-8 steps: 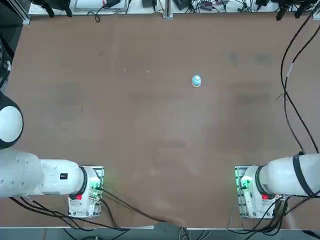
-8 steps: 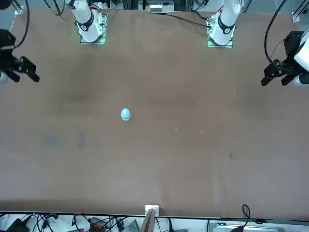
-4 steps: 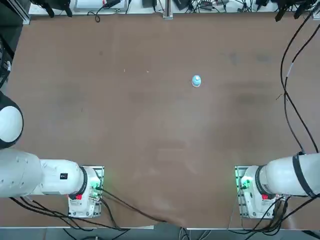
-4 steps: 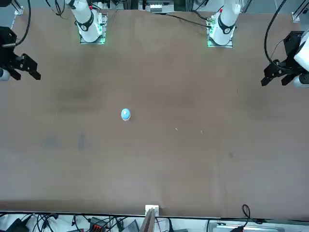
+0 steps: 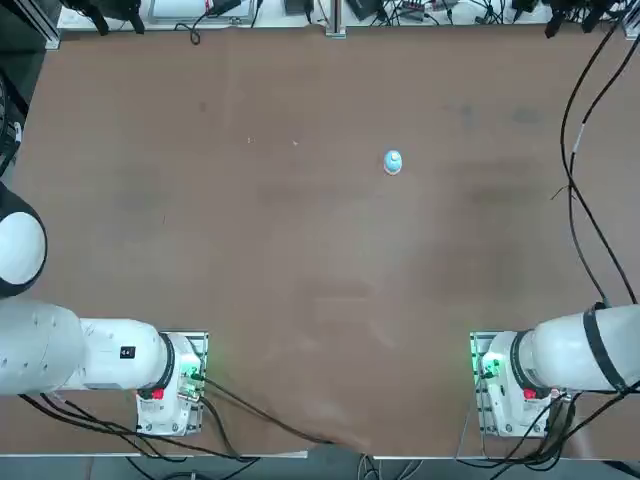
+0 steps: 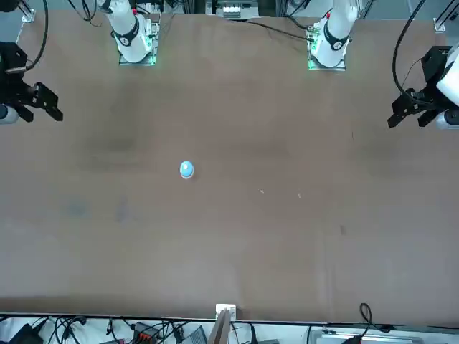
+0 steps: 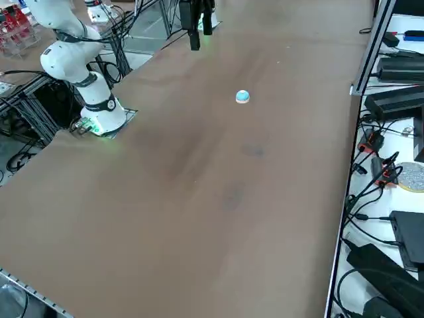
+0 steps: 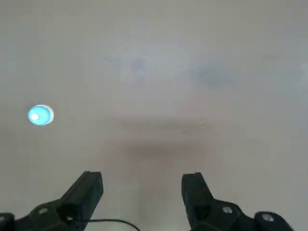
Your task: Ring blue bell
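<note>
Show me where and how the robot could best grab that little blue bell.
Probably from straight above: the right gripper, its jaws open, could straddle the blue bell's low round dome, squeezing opposite sides near the whitish rim.

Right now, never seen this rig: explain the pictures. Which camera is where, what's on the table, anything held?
Two robot arms are mounted side by side at one table. The top view looks down from overhead. The front view faces the robot from across the table. The right side view looks down diagonally from the robot's right. The last camera rides on the right arm's wrist and sees its own two fingers.

On the brown tabletop sits one small light-blue bell with a whitish rim. The right claw is raised over the table, open and away from the bell, holding nothing. Black cables run to the arms.
</note>
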`<move>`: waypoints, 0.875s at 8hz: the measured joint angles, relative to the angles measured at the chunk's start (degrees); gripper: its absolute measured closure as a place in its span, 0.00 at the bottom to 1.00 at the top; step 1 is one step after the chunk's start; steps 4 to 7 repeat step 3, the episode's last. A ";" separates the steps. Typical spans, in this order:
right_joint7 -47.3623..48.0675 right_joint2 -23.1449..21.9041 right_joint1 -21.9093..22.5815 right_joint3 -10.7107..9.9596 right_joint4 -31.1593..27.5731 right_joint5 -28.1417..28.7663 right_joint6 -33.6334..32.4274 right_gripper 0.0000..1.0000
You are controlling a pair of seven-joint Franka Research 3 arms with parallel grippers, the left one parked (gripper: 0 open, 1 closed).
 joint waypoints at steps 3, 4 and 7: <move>0.19 0.22 -0.17 -0.61 0.11 1.04 -0.30 0.00; 0.19 0.22 -0.17 -0.61 0.11 1.04 -0.30 0.00; 0.19 0.22 -0.17 -0.61 0.11 1.04 -0.30 0.00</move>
